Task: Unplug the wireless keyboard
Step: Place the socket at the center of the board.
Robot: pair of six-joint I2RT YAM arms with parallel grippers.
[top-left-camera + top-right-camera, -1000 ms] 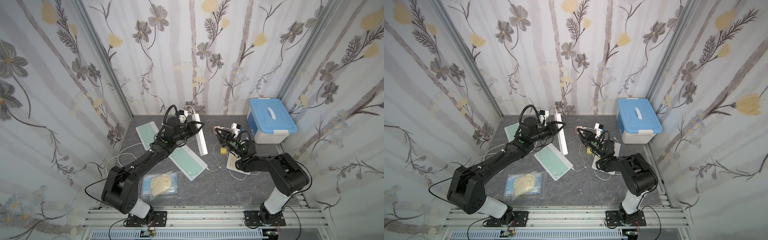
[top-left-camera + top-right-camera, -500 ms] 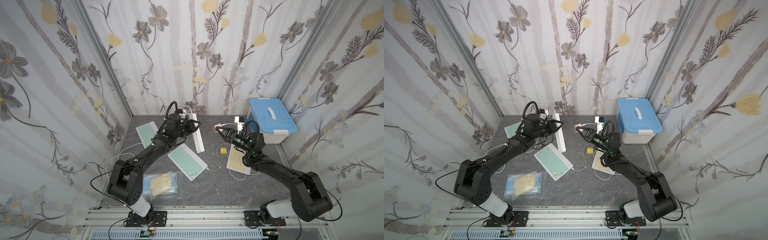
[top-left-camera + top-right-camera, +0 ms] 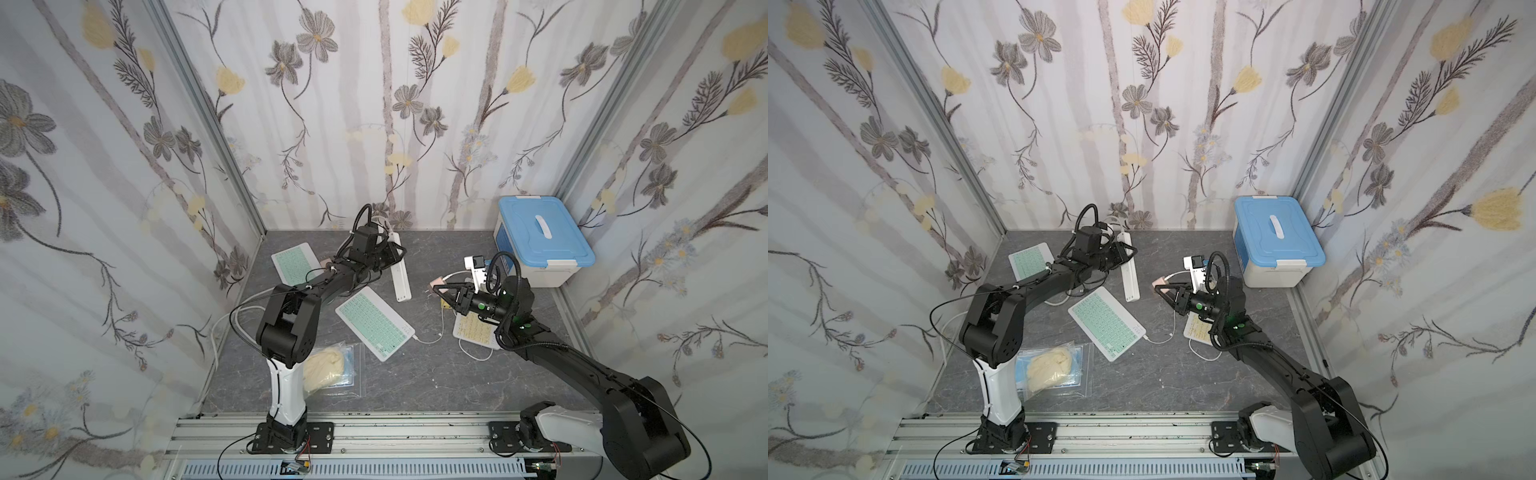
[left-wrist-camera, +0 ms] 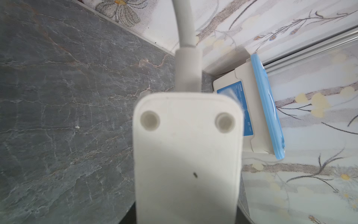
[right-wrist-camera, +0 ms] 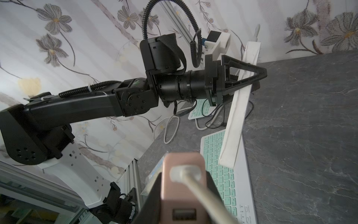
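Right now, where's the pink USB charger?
In both top views the pink USB charger sits clamped in the right end effector, between the white power strip and the blue-lidded box, touching neither.

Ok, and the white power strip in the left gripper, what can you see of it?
The power strip is a long white plastic bar with a thick white cable leaving one end. The left gripper is shut across it near that end, holding it tilted, free end lower, beside the mint keyboard. Its plain underside shows two round feet. Whether the free end touches the table is unclear.
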